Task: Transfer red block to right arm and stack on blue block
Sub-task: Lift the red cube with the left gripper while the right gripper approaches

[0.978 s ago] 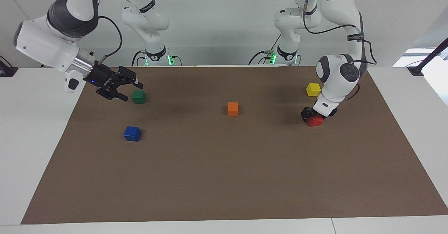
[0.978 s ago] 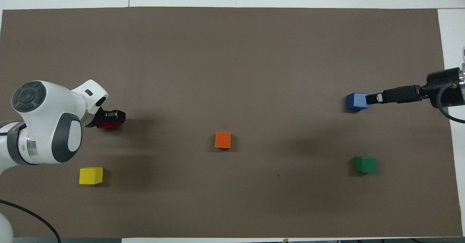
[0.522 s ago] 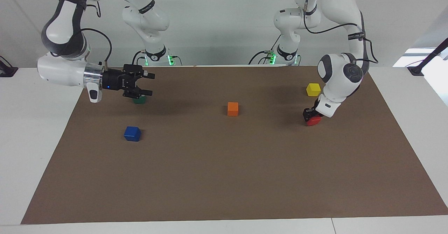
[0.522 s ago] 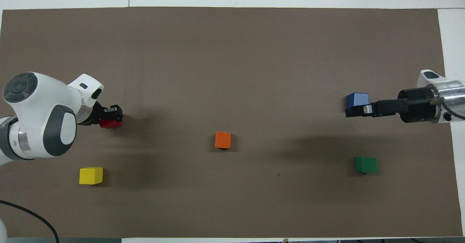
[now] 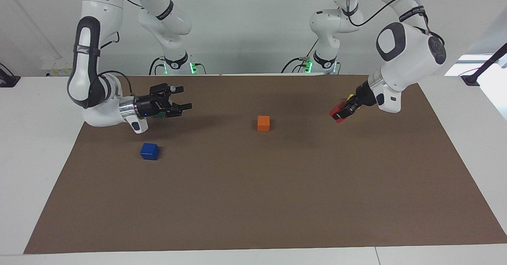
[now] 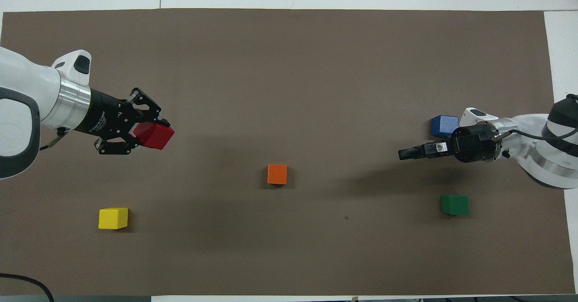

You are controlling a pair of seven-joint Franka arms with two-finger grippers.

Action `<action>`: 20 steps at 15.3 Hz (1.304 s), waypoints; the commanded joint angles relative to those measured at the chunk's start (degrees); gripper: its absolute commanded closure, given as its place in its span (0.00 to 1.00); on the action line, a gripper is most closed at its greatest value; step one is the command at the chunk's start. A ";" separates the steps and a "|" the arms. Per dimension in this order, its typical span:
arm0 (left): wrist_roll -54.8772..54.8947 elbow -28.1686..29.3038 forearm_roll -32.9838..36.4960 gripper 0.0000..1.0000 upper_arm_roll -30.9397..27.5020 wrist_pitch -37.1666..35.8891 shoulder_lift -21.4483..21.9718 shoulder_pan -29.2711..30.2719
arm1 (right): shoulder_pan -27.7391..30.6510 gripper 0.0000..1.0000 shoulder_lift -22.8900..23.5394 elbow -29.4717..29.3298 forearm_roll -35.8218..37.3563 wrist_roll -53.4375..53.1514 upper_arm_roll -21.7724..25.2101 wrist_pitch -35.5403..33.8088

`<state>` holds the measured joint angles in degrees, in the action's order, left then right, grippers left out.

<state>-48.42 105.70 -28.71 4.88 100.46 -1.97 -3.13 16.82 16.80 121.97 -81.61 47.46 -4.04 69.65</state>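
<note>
From across the table, the left gripper (image 5: pixel 340 113) is hanging in the air over the brown mat (image 5: pixel 253 201) at the left arm's end, pointing down and inward toward the middle of the table. It is pinching the red block (image 5: pixel 336 112) between its fingers, and the block is riding clear of the mat, tilted. Just past it, a sliver of the yellow block (image 5: pixel 350 96) is peeking out from under the wrist. The orange block (image 5: pixel 263 123) is sitting on the mat near the middle. At the other end, the right gripper (image 5: pixel 181 98) is reaching sideways toward the middle, fingers spread and holding nothing, with the green block (image 5: pixel 158 115) mostly hiding under it. The blue block (image 5: pixel 149 151) is lying on the mat farther from the robots than that gripper and apart from it.

From overhead, the left gripper (image 6: pixel 156 132) is showing its linkages splayed around the red block (image 6: pixel 154 136), which is sticking out at the fingertips toward the middle of the mat (image 6: pixel 289 257). The yellow block (image 6: pixel 113 218) is lying nearer to the robots than the spot it is over. The orange block (image 6: pixel 277 174) is sitting mid-table. The right gripper (image 6: pixel 403 154) is appearing edge-on here, between the blue block (image 6: pixel 444 125) and the green block (image 6: pixel 455 204), covering neither.
</note>
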 commanded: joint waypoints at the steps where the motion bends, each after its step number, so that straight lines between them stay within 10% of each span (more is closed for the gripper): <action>1: -10.16 0.91 -7.39 1.00 -0.57 -1.06 2.49 -2.66 | -3.27 0.00 0.16 1.68 -8.26 0.18 -0.27 -2.74; 9: -13.19 17.24 -35.61 1.00 -0.57 13.07 10.58 -6.52 | -12.85 0.00 1.57 4.23 -25.16 0.44 -0.27 -5.58; 20: -25.45 19.72 -53.29 1.00 -0.05 25.48 11.29 -18.39 | -20.85 0.00 1.31 5.29 -32.81 0.62 -0.27 -0.83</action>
<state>-66.94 124.29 -80.41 5.17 123.10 7.39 -19.33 -3.27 18.87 126.27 -112.58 47.41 -4.28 67.91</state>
